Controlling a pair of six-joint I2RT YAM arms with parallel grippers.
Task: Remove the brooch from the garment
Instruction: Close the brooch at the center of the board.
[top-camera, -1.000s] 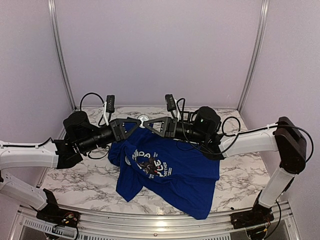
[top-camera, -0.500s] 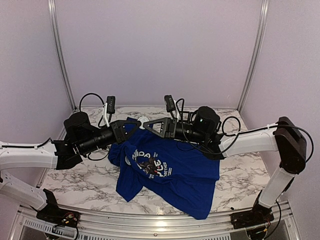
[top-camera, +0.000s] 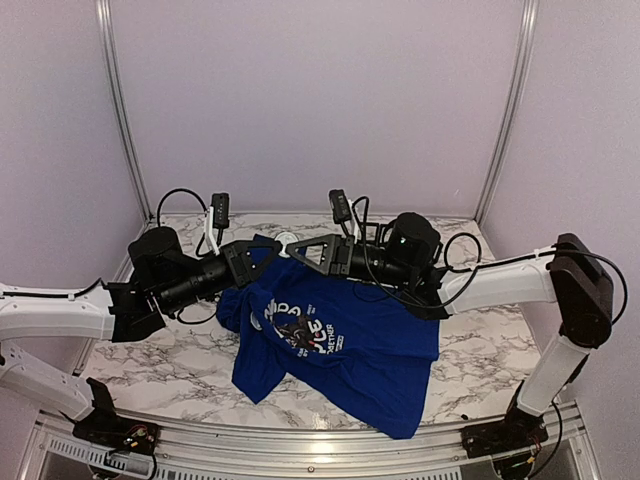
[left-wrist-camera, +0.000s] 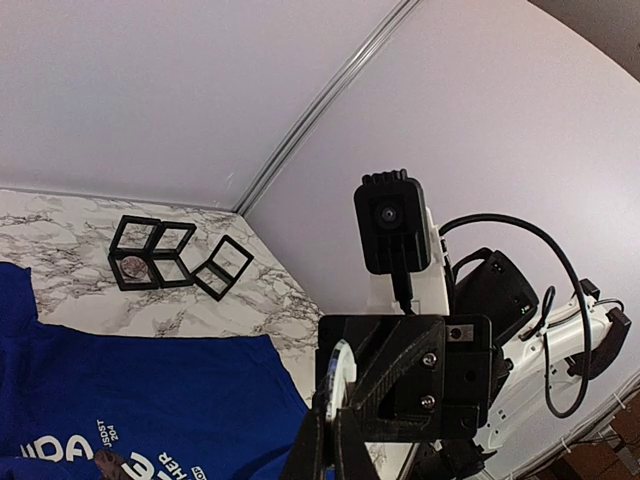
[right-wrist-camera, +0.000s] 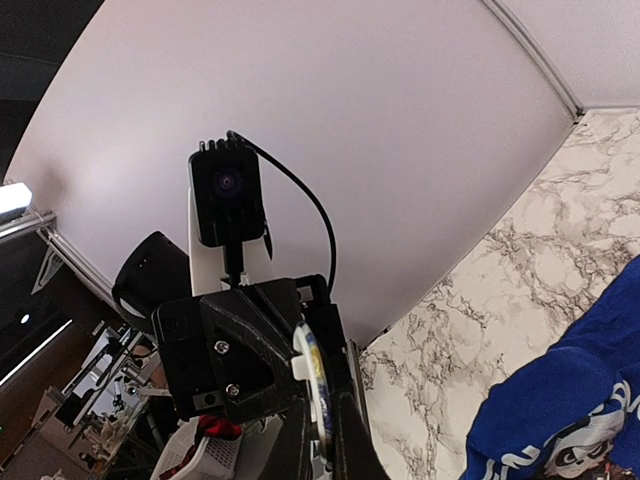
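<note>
Your left hand (top-camera: 272, 248) is clamped on the brooch, right hand (top-camera: 294, 251) pinched on it too (top-camera: 287, 238); tug sideways and you would pull on the brooch, not the cloth.

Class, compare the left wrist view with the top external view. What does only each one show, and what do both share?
Only the left wrist view shows a cluster of small black square frames standing on the marble near the wall corner.

Only the top external view shows the right arm whole, down to its base, and the blue T-shirt out to its hem.

Both show the T-shirt's white lettering, the marble table, the right gripper, and a white round disc, probably the brooch, where it meets the left gripper.
</note>
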